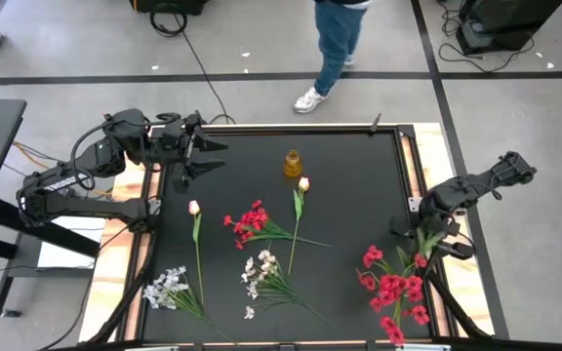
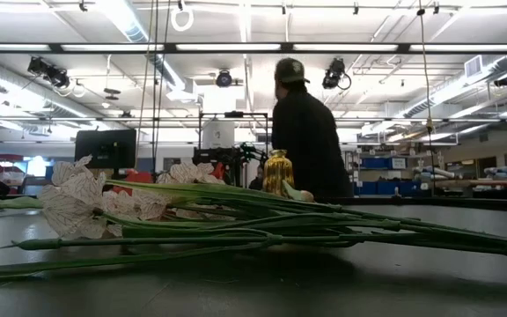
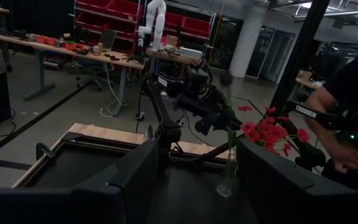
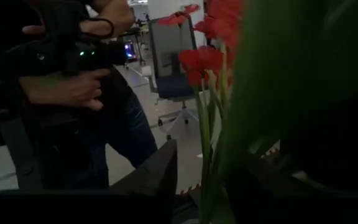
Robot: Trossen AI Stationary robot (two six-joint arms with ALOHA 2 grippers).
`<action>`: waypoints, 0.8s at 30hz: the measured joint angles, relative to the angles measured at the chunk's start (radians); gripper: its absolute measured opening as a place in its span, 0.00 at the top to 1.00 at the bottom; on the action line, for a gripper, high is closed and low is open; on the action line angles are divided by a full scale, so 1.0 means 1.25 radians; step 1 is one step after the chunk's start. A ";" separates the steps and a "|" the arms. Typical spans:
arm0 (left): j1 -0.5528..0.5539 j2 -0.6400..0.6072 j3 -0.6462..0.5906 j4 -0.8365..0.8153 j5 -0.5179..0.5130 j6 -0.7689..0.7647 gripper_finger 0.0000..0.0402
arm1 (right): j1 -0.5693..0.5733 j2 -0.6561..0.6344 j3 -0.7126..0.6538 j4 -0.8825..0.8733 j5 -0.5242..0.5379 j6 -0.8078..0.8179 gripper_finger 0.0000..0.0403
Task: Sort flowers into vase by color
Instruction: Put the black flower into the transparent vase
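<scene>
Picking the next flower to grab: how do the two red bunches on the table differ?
The middle red bunch lies flat in the open, clear of both arms; the right red bunch sits by the table's right edge, its stems running up to the right claw. The right bunch looks larger, with more blossoms spread out. Both are bright red on green stems.

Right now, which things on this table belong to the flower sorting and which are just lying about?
Job: red flowers and; pink tulip buds and; white sprays and; amber vase.
Not the job: floor cables; person's shoe.
</scene>
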 joint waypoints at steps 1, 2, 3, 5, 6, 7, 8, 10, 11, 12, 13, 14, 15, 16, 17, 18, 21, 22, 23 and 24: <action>0.000 0.000 0.000 0.000 0.000 0.000 0.44 | 0.000 0.000 0.000 -0.004 0.001 0.016 0.65; 0.000 0.000 0.000 0.000 0.000 0.000 0.44 | 0.000 0.000 0.000 -0.009 0.002 0.027 0.63; 0.000 0.000 0.000 0.000 0.000 0.000 0.44 | 0.000 0.000 0.000 -0.018 0.003 0.038 0.62; 0.000 0.000 0.000 0.000 0.000 0.000 0.44 | 0.000 0.000 0.000 -0.047 0.002 0.049 0.61; 0.000 0.000 0.000 0.000 0.000 0.000 0.44 | 0.000 0.000 0.000 -0.065 0.002 0.058 0.60; 0.000 0.000 0.000 0.000 0.000 0.000 0.44 | 0.000 0.000 0.000 -0.081 -0.001 0.060 0.60; 0.000 0.000 0.000 0.000 0.000 0.000 0.44 | 0.000 0.000 0.000 -0.094 -0.009 0.060 0.60; 0.000 0.000 0.000 0.000 0.000 0.000 0.44 | 0.000 0.000 0.000 -0.111 -0.033 0.063 0.60; 0.000 0.000 0.000 0.000 0.000 0.000 0.44 | 0.000 0.000 0.000 -0.115 -0.046 0.068 0.60; 0.000 0.000 0.000 0.000 0.000 0.000 0.44 | 0.000 0.000 0.003 -0.122 -0.056 0.070 0.60; 0.000 0.000 0.000 0.000 0.000 0.000 0.44 | 0.000 0.000 0.007 -0.130 -0.064 0.070 0.60; 0.000 0.000 0.000 0.000 0.000 0.000 0.44 | 0.000 0.000 0.013 -0.137 -0.068 0.065 0.60; 0.000 0.000 0.000 0.000 0.000 0.000 0.44 | 0.000 0.000 0.020 -0.139 -0.071 0.061 0.60; 0.000 0.000 0.000 0.000 0.000 0.000 0.44 | 0.000 0.000 0.028 -0.138 -0.073 0.060 0.60; 0.000 0.000 0.000 0.000 0.000 0.000 0.44 | 0.000 0.000 0.036 -0.135 -0.073 0.060 0.60; 0.000 0.000 0.000 0.000 0.000 0.000 0.44 | 0.000 0.000 0.046 -0.131 -0.073 0.060 0.60; 0.000 0.000 0.000 0.000 0.000 0.000 0.44 | 0.000 0.000 0.082 -0.117 -0.063 0.058 0.60; 0.000 0.000 0.000 0.000 0.000 0.000 0.44 | 0.000 0.000 0.093 -0.115 -0.062 0.055 0.60; 0.000 0.000 0.000 0.000 0.000 0.000 0.44 | 0.000 0.000 0.105 -0.116 -0.061 0.052 0.59; 0.000 0.000 0.000 0.000 0.000 0.000 0.44 | 0.000 0.000 0.116 -0.116 -0.060 0.047 0.58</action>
